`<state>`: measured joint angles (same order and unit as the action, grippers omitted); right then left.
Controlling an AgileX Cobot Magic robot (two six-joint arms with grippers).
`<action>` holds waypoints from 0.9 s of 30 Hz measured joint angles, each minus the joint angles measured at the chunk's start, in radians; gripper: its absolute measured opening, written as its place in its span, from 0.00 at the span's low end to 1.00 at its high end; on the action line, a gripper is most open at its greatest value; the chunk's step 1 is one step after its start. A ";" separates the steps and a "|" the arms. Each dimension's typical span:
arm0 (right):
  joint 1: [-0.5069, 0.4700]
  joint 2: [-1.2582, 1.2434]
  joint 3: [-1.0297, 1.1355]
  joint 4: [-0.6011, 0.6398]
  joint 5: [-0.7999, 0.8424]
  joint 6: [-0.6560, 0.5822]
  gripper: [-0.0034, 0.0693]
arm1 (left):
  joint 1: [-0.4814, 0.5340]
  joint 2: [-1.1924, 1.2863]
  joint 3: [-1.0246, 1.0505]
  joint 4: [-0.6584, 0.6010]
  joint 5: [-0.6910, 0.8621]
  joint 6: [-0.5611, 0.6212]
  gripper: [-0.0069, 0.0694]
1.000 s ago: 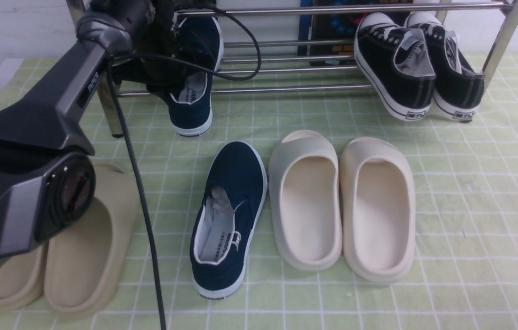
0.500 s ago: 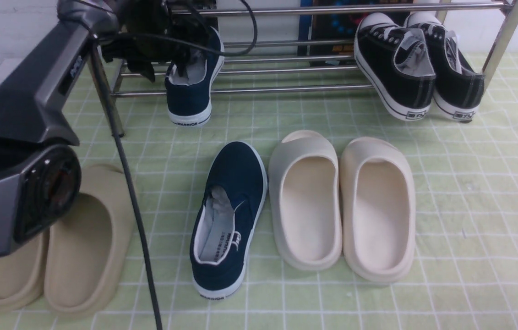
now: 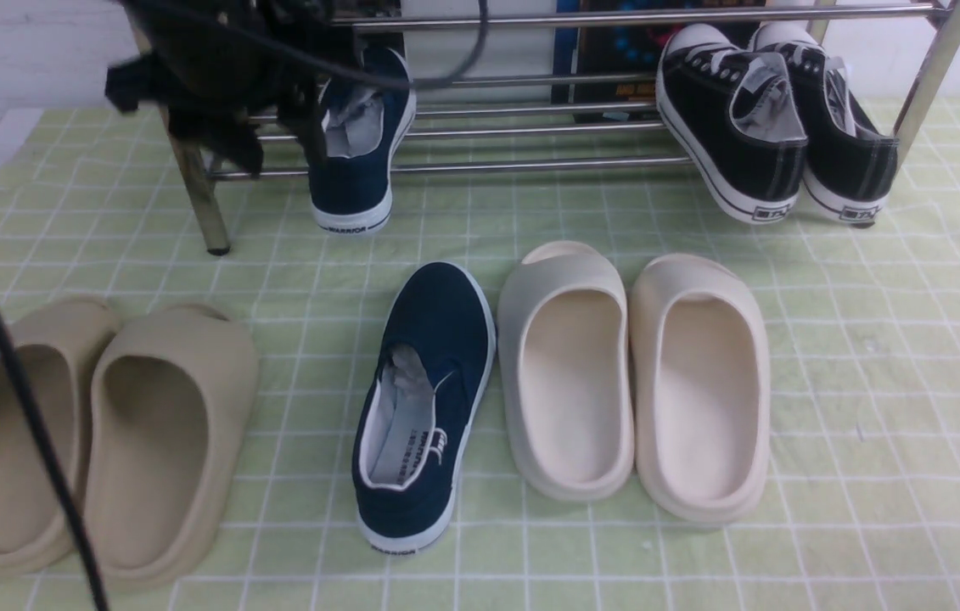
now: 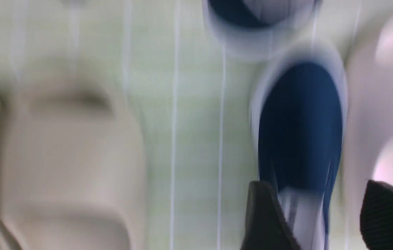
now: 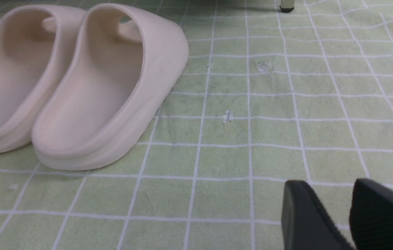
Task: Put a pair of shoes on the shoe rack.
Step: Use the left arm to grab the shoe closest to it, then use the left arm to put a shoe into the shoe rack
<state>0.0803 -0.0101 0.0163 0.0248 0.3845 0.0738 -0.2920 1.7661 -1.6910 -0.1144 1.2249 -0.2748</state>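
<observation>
L claw (image 4: 316, 222) hung spread and empty near the shoe rack (image 3: 530, 127) left end, one navy shoe (image 3: 356, 153) resting toe-up on its bars, heel hanging past the front bar. 2nd navy shoe (image 3: 424, 407) lay mid-mat beside cream slides (image 3: 632, 373), prob next pick; R claw (image 5: 335, 215) sat slightly parted, holding nothing.

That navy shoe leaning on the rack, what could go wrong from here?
1. The navy shoe on the rack stands tilted, heel down past the front bar of the shoe rack; it may slide off.
2. The left end effector is open and close beside that shoe, with a cable looped near it; pulling away could snag or nudge it.
3. The second navy shoe lies tight against a cream slide, so grasping it may bump the slide.
</observation>
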 joint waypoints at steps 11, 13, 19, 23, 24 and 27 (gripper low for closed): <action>0.000 0.000 0.000 0.000 0.000 0.000 0.38 | -0.172 0.018 0.395 0.094 -0.318 -0.102 0.58; 0.000 0.000 0.000 0.000 0.000 0.000 0.38 | -0.171 0.038 0.395 0.101 -0.329 -0.108 0.56; 0.000 0.000 0.000 0.000 0.000 0.000 0.38 | -0.171 0.096 0.395 0.089 -0.377 -0.103 0.13; 0.000 0.000 0.000 0.000 0.000 0.000 0.38 | -0.170 0.059 0.333 0.055 -0.352 -0.104 0.09; 0.000 0.000 0.000 0.000 0.000 0.000 0.38 | -0.170 0.054 0.321 0.053 -0.350 -0.107 0.09; 0.000 0.000 0.000 0.000 0.000 0.000 0.38 | -0.172 0.027 0.173 0.070 -0.340 -0.115 0.09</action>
<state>0.0803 -0.0101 0.0163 0.0248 0.3845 0.0738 -0.4635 1.7934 -1.5181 -0.0448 0.8852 -0.3899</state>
